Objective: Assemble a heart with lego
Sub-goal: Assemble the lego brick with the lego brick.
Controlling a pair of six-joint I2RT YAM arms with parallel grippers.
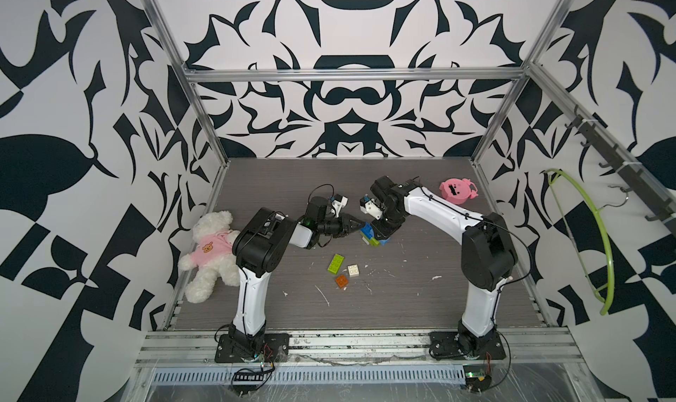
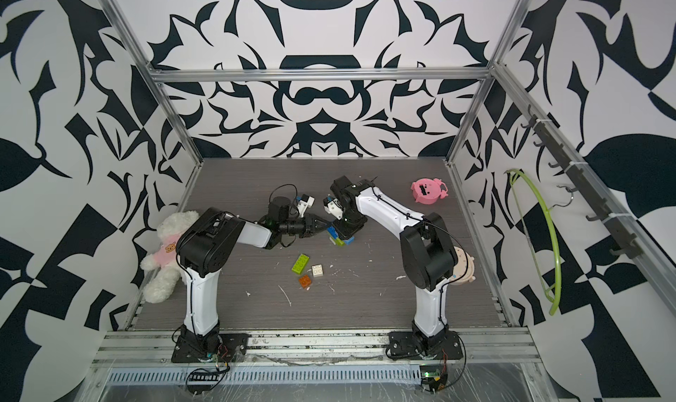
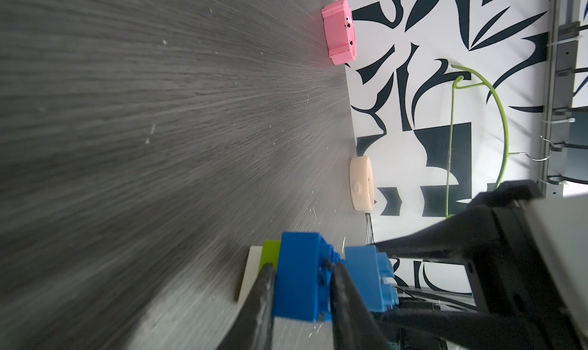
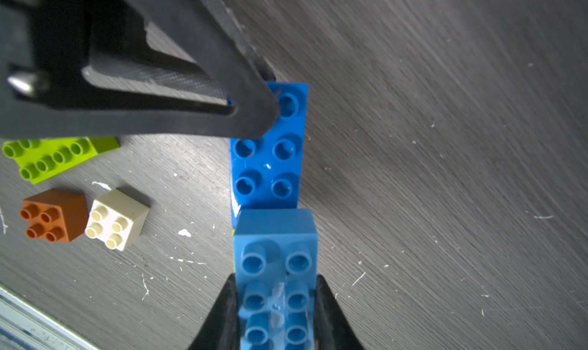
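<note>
**A:** quick q, where's the heart (image 1: 371, 236) rn?

**B:** abt mid-desk (image 1: 402, 301), a bit toward the back edge. Only a partial stack atm: blues on top, lime + white bits under. Both arms meet on it.

**A:** what's the left gripper (image 1: 360, 224) doing?

**B:** comes in low from the side. Its fingers (image 3: 265, 288) are pinched tight on one end of the dark blue brick (image 4: 270, 160), one over the studs and one under, afaict from the wrist cams.

**A:** and the right gripper (image 1: 378, 232)?

**B:** pointing down, fingers (image 4: 329, 310) closed on the long sides of the lighter blue brick (image 4: 275, 227). That one sits a step higher and overlaps the dark blue's other end. Whether it's fully clicked on, idk, can't tell.

**A:** other bricks?

**B:** 3 loose pcs nearer the front edge, apart from the stack:
- lime oblong brick (image 1: 336, 263)
- white square (image 1: 353, 270), just beside the lime one
- orange square (image 1: 342, 281), right next to the white one

All studs up.

**A:** other stuff?

**B:** pink toy (image 1: 455, 192) near the back right corner, teddy (image 1: 210, 254) at the left edge.
</note>
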